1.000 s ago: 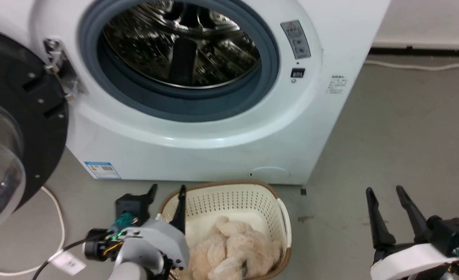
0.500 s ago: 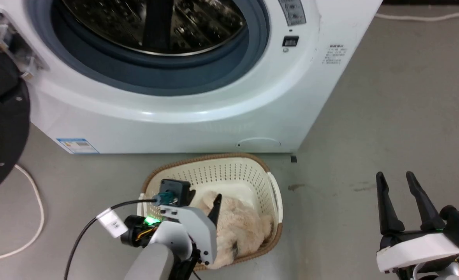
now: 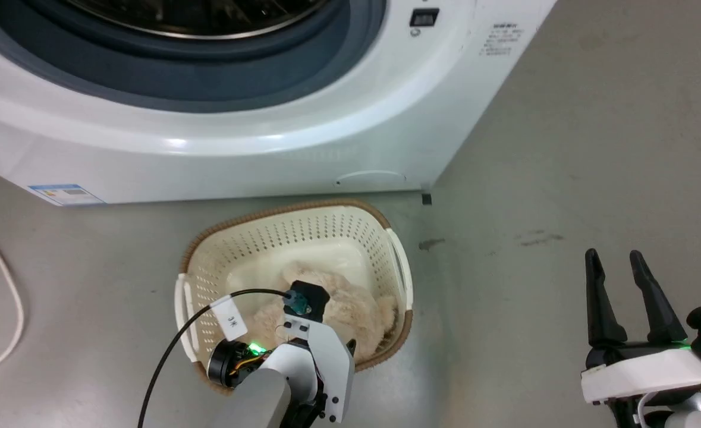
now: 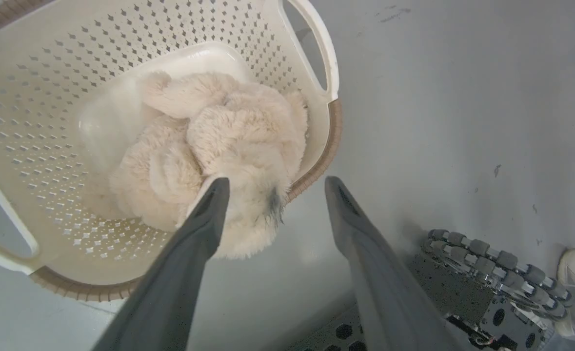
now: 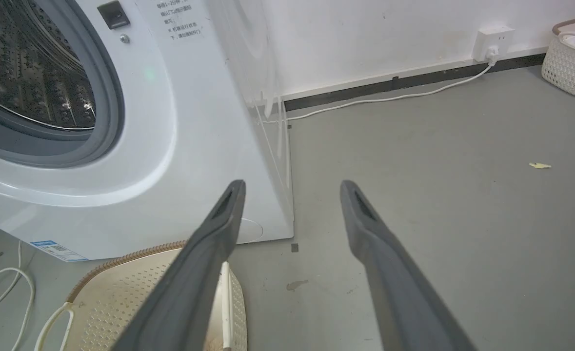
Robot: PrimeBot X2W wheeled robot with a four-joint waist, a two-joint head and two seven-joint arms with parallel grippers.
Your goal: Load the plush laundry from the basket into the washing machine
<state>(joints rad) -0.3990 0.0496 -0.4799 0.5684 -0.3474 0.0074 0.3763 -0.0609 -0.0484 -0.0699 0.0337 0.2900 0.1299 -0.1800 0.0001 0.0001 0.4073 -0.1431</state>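
1. Reach step: the left gripper (image 4: 276, 179), fingers apart, hovers over the plush laundry (image 4: 219, 131) in the basket (image 3: 302, 229) before the washing machine (image 3: 267, 160).
2. The right gripper (image 3: 613, 254) idles, spread, at right.
3. Next, I judge: lower, then clamp the fur.

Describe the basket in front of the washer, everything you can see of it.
The cream-white oval plastic basket stands upright on the grey floor, close before the white front-loading washing machine. Its walls are perforated with small holes, its rim has a brown woven-look band, and a white loop handle sits on each side. The fluffy cream-beige plush bundle lies inside, against the bottom and one wall. The left gripper hangs over the near rim, jaws open; contact cannot be told.
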